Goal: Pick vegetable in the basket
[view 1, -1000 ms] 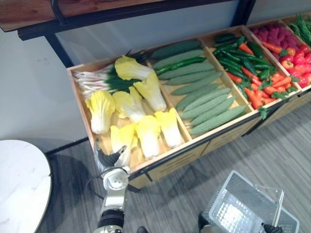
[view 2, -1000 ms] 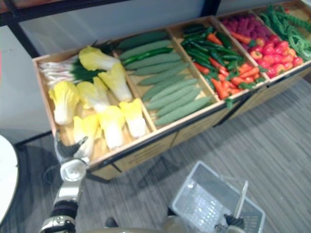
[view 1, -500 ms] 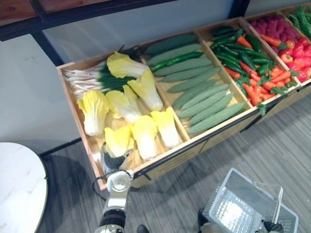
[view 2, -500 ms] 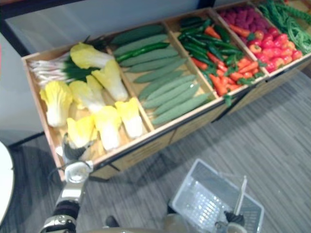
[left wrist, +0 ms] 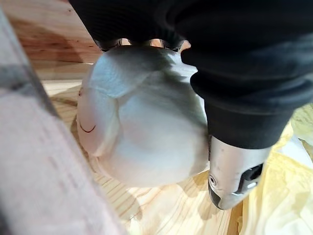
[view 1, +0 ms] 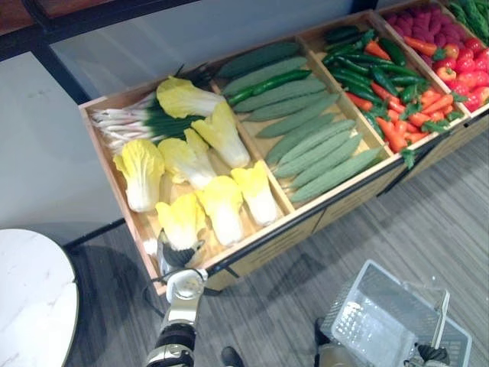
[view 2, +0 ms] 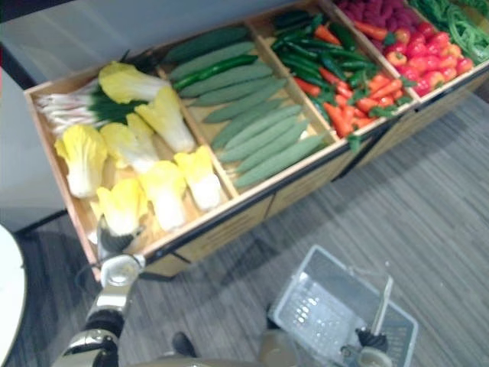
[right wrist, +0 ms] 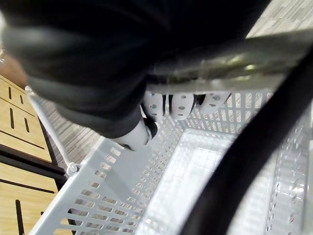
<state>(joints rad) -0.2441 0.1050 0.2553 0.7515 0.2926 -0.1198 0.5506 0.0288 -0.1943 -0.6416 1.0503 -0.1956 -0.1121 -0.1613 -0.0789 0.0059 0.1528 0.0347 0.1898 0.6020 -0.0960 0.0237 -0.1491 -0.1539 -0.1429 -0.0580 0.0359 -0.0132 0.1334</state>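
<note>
left hand [view 1: 176, 258] open round nearest napa cabbage [view 1: 180, 220], unlifted | right hand [right wrist: 178, 104] clasps handle [right wrist: 234, 55] | shopping basket [view 2: 321, 306] empty; grasp, lift, drop remain

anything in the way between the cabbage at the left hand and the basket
The crate's front wall stands between the cabbage at the left hand and the basket in the right hand; the cabbage must clear it. Nothing else visible blocks the way.

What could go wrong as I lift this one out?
The left robot hand is still open round the napa cabbage's white base, hard by the crate's front wall: it may slip or snag.
The next cabbage lies right beside it and might drag along.
The basket in the right robot hand is a long carry away.
</note>
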